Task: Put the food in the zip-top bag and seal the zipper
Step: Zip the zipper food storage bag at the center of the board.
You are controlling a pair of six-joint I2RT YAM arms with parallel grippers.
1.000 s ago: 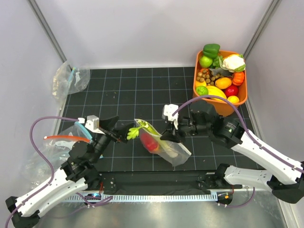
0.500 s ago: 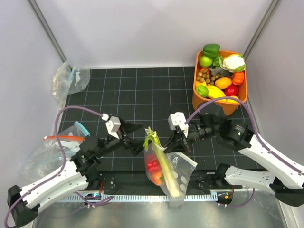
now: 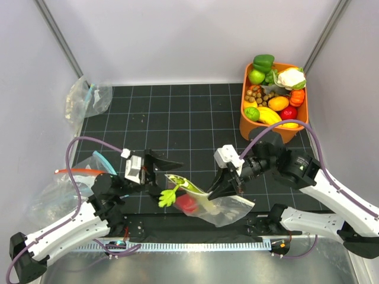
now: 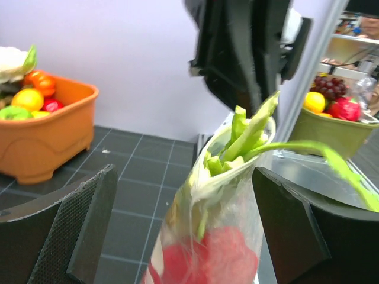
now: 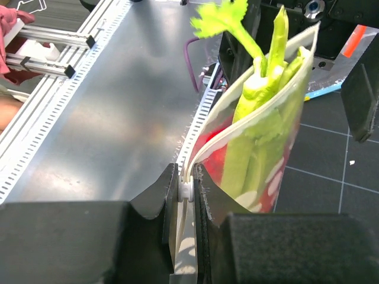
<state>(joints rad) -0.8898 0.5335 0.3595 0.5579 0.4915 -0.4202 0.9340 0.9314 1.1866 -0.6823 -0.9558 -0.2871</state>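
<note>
Zip-top bag [image 3: 228,208] of clear flexible plastic with white dots is held up over the near edge of the black gridded mat [image 3: 177,112], tilted, with its mouth pointing to the left side. Inside it there is the long pale-green celery stalk [image 5: 260,118], and its leafy end [image 3: 168,198] sticks out of the mouth. One glossy red rounded toy vegetable [image 3: 187,203] is seen through the plastic beside the stalk; in the wrist views I cannot tell if the red there is one piece or two.

The right gripper [image 5: 185,188] is closed tightly on the bag's edge, and it pinches the pale near-clear zipper strip [image 5: 201,142] at one end of the mouth. Further along, the two sides of the strip stand apart around the celery, so the mouth is not sealed.

The left gripper [image 3: 173,174] has its jaws spread wide and holds nothing. In the left wrist view the mouth of the bag stands between its two black fingers [image 4: 77,231], apart from both.

An orange plastic basket [image 3: 245,115] full of toy produce stands at the far right of the mat, well apart from the bag
</note>
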